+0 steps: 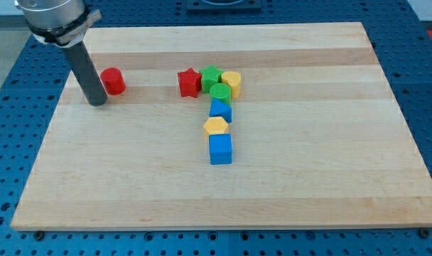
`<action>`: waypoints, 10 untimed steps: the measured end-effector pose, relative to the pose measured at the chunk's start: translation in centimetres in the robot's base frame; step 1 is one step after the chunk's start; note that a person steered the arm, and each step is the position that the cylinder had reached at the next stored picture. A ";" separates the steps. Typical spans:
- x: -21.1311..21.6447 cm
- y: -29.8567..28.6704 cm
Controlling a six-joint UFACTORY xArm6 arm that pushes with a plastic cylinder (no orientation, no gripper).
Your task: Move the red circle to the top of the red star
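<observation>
The red circle (114,81) is a short red cylinder at the upper left of the wooden board (308,185). The red star (189,82) lies to its right, near the board's upper middle, with a gap between them. My tip (96,102) rests on the board just left of and slightly below the red circle, close to it; I cannot tell if they touch. The dark rod rises from the tip to the arm at the view's top left.
A green star (211,75), a yellow heart (231,82) and a green cylinder (220,92) cluster right against the red star. Below them stand a blue block (220,110), a yellow hexagon (216,126) and a blue cube (220,148) in a column.
</observation>
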State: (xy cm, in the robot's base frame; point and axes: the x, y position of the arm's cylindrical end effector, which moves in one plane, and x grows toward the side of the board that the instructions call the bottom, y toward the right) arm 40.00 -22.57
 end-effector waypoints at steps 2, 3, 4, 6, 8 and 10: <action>-0.3 0.0; -1.0 0.0; -2.3 0.4; -4.5 1.2; -6.9 1.2; -8.0 2.2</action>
State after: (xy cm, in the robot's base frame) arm 32.04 -20.41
